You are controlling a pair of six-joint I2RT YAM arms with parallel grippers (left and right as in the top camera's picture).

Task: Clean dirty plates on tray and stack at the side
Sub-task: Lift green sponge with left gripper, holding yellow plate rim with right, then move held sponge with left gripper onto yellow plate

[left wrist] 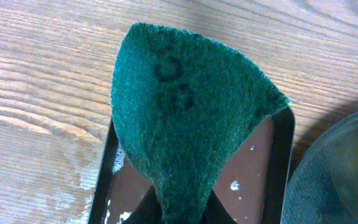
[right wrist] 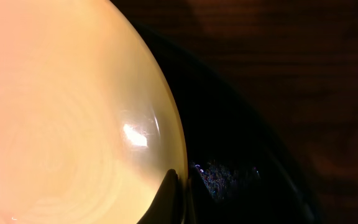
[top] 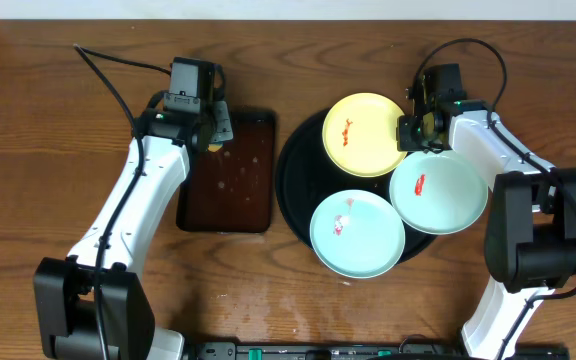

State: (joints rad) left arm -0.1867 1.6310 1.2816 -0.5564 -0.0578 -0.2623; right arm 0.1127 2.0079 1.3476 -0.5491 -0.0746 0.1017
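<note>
Two grips: left gripper (left wrist: 182, 214) pinches fuzzy green pad (left wrist: 185, 118), right gripper (right wrist: 176, 199) pinches glossy yellow plate (right wrist: 61, 112).

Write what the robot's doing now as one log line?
left gripper: shut on green scouring pad | right gripper: shut on yellow plate rim | black tray: three smeared plates

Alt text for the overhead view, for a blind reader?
Three red-smeared plates on a round black tray: yellow plate, front blue plate, right blue plate. The right gripper pinches the yellow plate's rim; the left gripper is over a brown tray.
</note>
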